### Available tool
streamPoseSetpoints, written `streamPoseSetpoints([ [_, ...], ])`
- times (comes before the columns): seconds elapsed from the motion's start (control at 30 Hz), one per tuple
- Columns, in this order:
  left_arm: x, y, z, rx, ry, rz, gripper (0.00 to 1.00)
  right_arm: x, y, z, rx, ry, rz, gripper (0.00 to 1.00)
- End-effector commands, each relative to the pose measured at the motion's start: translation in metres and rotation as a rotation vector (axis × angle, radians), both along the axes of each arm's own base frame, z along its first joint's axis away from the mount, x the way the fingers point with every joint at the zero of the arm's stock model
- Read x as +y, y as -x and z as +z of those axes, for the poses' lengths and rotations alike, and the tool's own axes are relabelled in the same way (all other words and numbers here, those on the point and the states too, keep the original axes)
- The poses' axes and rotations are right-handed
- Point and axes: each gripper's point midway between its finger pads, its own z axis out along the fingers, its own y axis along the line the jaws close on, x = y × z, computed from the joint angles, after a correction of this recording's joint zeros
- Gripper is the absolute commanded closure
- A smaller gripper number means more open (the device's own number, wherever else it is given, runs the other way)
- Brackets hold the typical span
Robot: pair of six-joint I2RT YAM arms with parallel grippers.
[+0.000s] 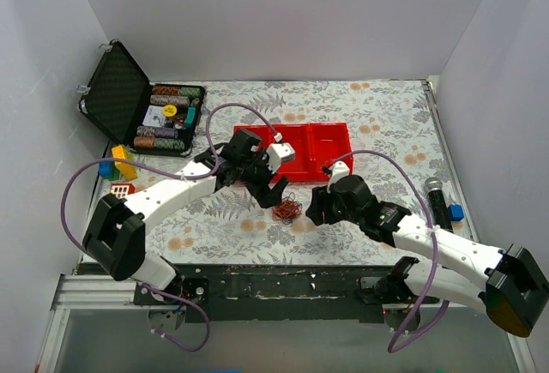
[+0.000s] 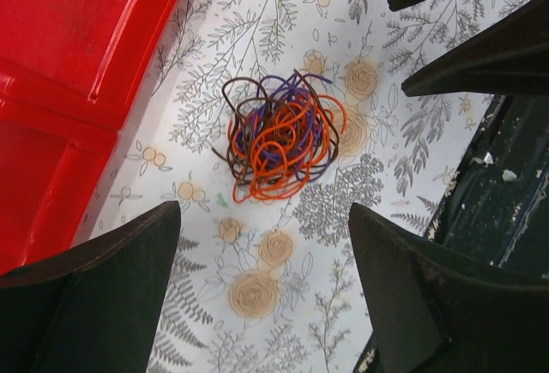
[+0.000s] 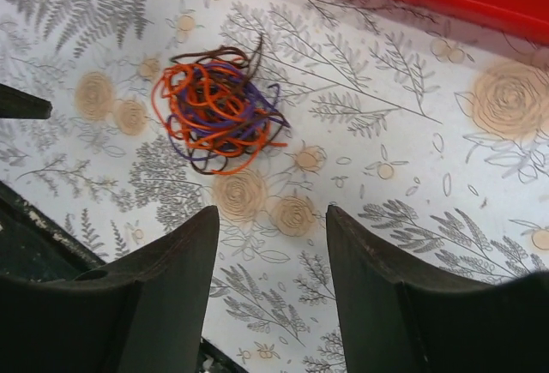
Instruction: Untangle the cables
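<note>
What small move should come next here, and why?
Probably ease the left end effector down onto the cables and pinch an outer orange loop: the tangled clump lies untouched on the table, centred before its open jaws, while the right end effector points beside it.

From above, the cables are a clump too small for us to separate strands, and in the wrist views we cannot trace which wire passes over which inside the knot. The red tray is cut off by the picture's edge in both wrist views, and the fingers of the left hand and of the right hand run off the bottom of theirs.
</note>
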Motion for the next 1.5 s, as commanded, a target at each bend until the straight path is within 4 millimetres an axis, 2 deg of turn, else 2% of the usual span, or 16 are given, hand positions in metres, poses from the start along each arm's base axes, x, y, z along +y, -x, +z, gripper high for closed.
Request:
streamPoseSetpoints([
  [0.0,-0.018,-0.004,-0.011,0.013,0.049,-0.044,0.24,-0.009,-0.010,-0.005,0.012,-0.021,-0.064,0.40],
  [0.13,-0.022,-0.008,-0.032,0.045,0.028,-0.047,0.39,-0.013,-0.017,-0.005,0.018,-0.052,-0.078,0.41],
  [0.23,-0.019,-0.010,-0.045,0.079,0.018,-0.042,0.44,-0.012,-0.018,-0.005,0.019,-0.077,-0.060,0.42],
  [0.43,-0.021,-0.021,-0.053,0.206,0.042,-0.015,0.48,-0.002,-0.014,-0.008,0.032,-0.120,0.011,0.43],
  [0.5,-0.024,-0.025,-0.049,0.249,0.061,0.003,0.49,0.002,-0.013,-0.008,0.034,-0.127,0.035,0.44],
  [0.53,-0.025,-0.025,-0.047,0.253,0.078,-0.002,0.55,0.003,-0.013,-0.009,0.038,-0.128,0.040,0.44],
  [0.6,-0.026,-0.025,-0.044,0.246,0.092,-0.007,0.56,0.005,-0.013,-0.011,0.046,-0.123,0.056,0.45],
  [0.93,-0.024,-0.013,-0.051,0.271,0.102,-0.022,0.67,0.020,-0.010,-0.010,0.055,-0.162,0.137,0.45],
  [1.17,-0.028,-0.014,-0.047,0.226,0.109,-0.021,1.00,0.034,-0.012,-0.005,0.055,-0.195,0.191,0.45],
  [1.47,-0.023,-0.007,-0.028,0.193,0.133,0.012,1.00,0.056,-0.022,-0.002,0.066,-0.238,0.237,0.48],
])
